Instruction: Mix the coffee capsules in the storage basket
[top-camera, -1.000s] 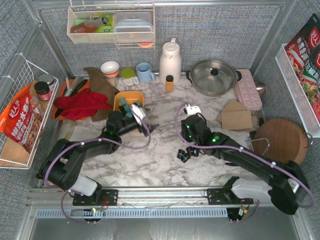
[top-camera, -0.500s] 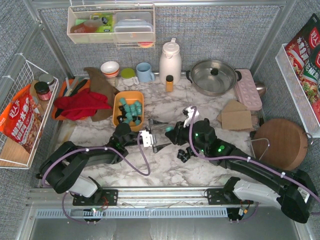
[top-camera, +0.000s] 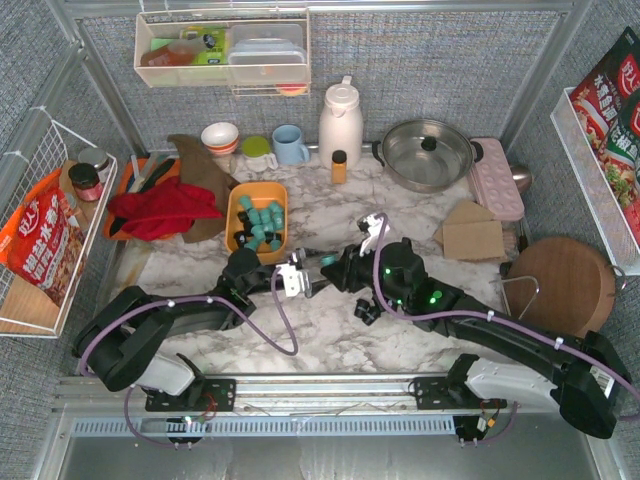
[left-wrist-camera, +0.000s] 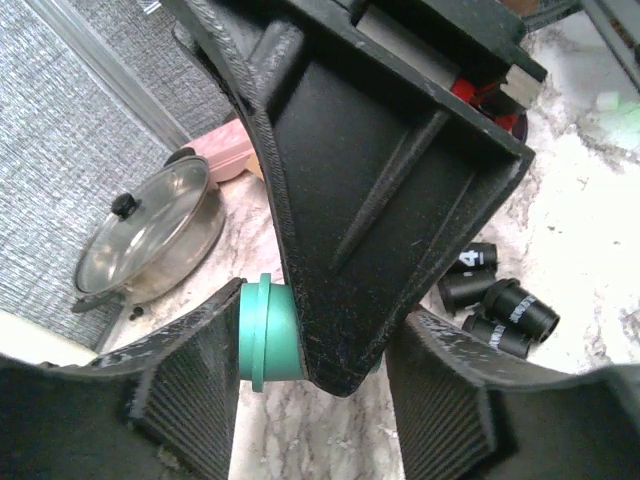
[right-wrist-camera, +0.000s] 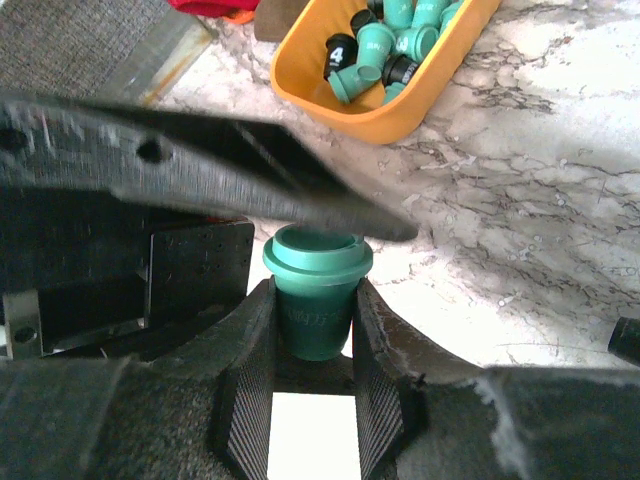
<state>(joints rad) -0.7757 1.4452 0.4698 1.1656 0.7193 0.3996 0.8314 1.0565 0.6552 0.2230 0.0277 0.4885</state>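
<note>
Your right gripper (right-wrist-camera: 313, 305) pinches a teal capsule (right-wrist-camera: 315, 262); its embossed lettering is unreadable. Your left gripper (left-wrist-camera: 320, 335) stands spread astride it. From there, the storage basket (top-camera: 232, 208) lies at 10 o'clock, holding teal and black coffee capsules (right-wrist-camera: 395, 40). Loose black capsules (left-wrist-camera: 505, 305) lie at 5 o'clock, one marked "4".

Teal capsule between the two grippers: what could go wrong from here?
1. The left gripper straddles both the teal tapered coffee capsule and one finger of the right gripper, which is shut on it; closing may clamp that finger instead.
2. The handover hangs over the bare marble table, short of the shallow orange-yellow plastic basket; a slip would likely drop the capsule outside it.
3. Loose black capsules lie close beside the right arm and could get knocked.
</note>
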